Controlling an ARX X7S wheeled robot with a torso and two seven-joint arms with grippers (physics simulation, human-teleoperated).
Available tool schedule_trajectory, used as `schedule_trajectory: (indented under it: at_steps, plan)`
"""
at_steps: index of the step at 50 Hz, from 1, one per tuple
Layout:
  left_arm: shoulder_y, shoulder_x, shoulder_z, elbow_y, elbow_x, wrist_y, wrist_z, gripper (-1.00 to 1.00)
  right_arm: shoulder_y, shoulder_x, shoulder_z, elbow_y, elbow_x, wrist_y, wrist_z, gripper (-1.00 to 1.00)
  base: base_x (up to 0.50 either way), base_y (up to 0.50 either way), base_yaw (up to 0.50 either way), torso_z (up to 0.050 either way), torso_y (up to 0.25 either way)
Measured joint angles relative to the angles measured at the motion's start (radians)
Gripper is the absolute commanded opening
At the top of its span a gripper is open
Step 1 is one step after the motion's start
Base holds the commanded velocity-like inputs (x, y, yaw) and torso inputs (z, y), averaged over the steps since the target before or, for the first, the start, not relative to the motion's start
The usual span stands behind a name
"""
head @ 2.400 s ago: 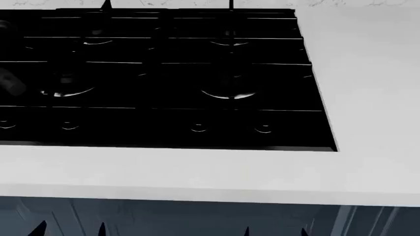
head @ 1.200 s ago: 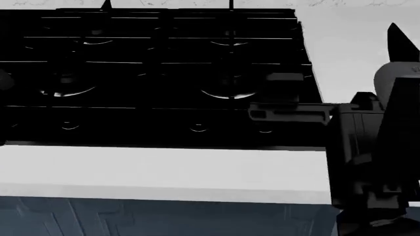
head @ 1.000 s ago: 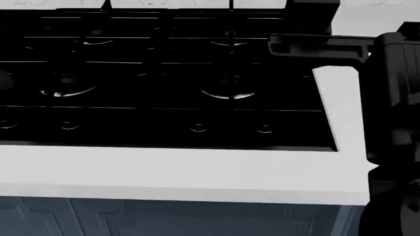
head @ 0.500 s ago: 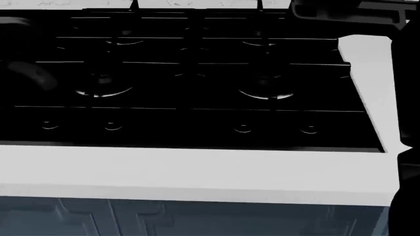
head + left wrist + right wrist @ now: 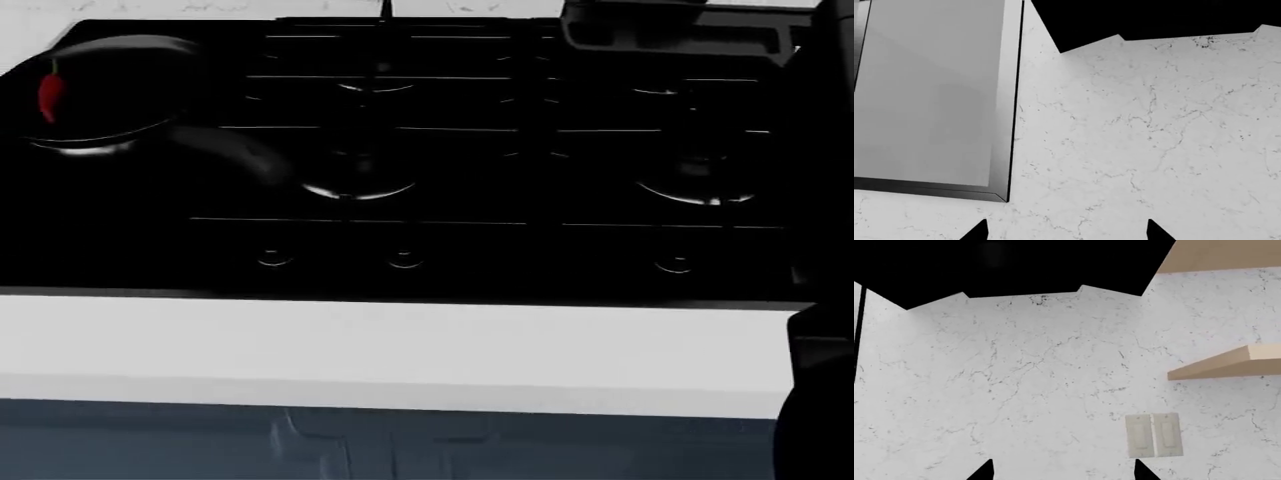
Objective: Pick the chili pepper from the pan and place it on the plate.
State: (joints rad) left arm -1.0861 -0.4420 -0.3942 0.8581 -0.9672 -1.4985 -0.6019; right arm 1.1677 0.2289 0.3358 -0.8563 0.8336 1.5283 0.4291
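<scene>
The chili pepper point(image 5: 51, 95), small and bright red, lies in the round black pan point(image 5: 100, 135) at the far left of the stovetop, and the pan's dark handle point(image 5: 234, 150) points toward the middle. The plate is out of view. My left gripper point(image 5: 1066, 233) is open with nothing between its tips and faces a marble wall. My right gripper point(image 5: 1062, 472) is open too, empty, and also faces the wall. Part of my right arm point(image 5: 667, 35) shows at the top right of the head view, far from the pan.
The black stovetop point(image 5: 441, 240) has burners and a row of knobs point(image 5: 403, 260). A white counter edge point(image 5: 400, 350) runs in front of it, with dark blue cabinets below. The right wrist view shows wooden shelves point(image 5: 1227, 365) and a light switch point(image 5: 1153, 435); the left wrist view shows a framed grey panel point(image 5: 934, 95).
The head view has swung left: the stovetop slid right and the pan with the chili pepper came into view. My right arm rose from the lower right to the top right.
</scene>
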Motion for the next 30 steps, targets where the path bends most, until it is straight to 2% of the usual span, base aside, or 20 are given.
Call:
schedule_trajectory:
  at_steps: [30]
  plan:
    - [0.011, -0.028, 0.001, -0.011, -0.077, 0.027, -0.061, 1.0, 0.0, 0.016, 0.008, 0.012, 0.099, -0.003, 0.067, 1.0, 0.0, 0.5, 0.0, 0.0, 0.0]
